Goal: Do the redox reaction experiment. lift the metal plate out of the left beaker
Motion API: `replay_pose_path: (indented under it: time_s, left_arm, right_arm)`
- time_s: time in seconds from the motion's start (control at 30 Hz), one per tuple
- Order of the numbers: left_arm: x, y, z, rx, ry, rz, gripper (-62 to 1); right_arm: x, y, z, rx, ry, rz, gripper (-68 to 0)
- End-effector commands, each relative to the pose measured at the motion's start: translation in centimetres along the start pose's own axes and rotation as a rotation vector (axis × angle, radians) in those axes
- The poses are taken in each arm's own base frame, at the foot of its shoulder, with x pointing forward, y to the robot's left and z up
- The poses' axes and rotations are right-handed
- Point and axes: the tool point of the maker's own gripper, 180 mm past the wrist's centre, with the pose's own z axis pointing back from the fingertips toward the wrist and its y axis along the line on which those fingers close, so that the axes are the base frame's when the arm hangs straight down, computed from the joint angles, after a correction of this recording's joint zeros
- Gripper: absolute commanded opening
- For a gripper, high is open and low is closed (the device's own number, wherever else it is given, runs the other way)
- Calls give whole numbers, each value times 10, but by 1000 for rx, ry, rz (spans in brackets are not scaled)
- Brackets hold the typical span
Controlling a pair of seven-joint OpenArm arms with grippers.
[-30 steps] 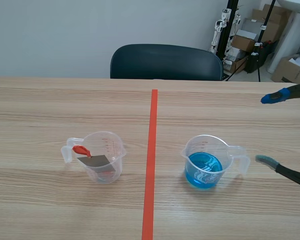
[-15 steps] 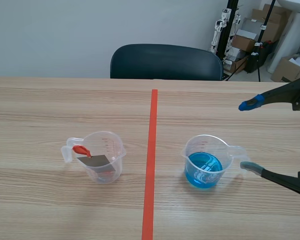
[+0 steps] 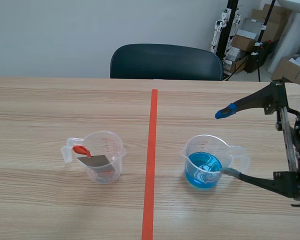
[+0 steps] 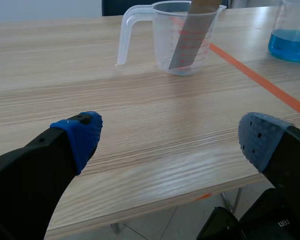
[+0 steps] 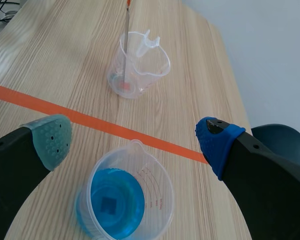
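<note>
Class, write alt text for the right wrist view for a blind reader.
The open right gripper spreads either side of a clear beaker of blue liquid. Past an orange-red tape line stands another clear beaker with a thin metal plate in it.

We saw bright, soft, even light across the table (image 3: 50, 100). Only faint shadows lay under the left beaker (image 3: 112, 150) and the right beaker (image 3: 205, 145). White glints sat on the blue liquid (image 3: 202, 170), and a pale sheen crossed the wood.
</note>
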Motion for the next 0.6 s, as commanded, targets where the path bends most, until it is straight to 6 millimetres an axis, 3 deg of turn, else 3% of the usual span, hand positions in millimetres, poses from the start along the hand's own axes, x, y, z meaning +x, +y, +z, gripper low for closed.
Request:
replay_pose_path:
  time_s: [0.0, 0.23, 0.57]
  left_arm:
    - [11, 3, -3, -2, -59, -20, -40]
    - [14, 8, -8, 52, -90, -10, -40]
    - [35, -6, -28, 19, -187, -23, -37]
  right_arm:
    - [3, -11, 0, -13, -15, 23, -159]
    - [7, -14, -14, -1, -58, 100, -159]
    - [9, -12, -40, 40, -101, 177, -159]
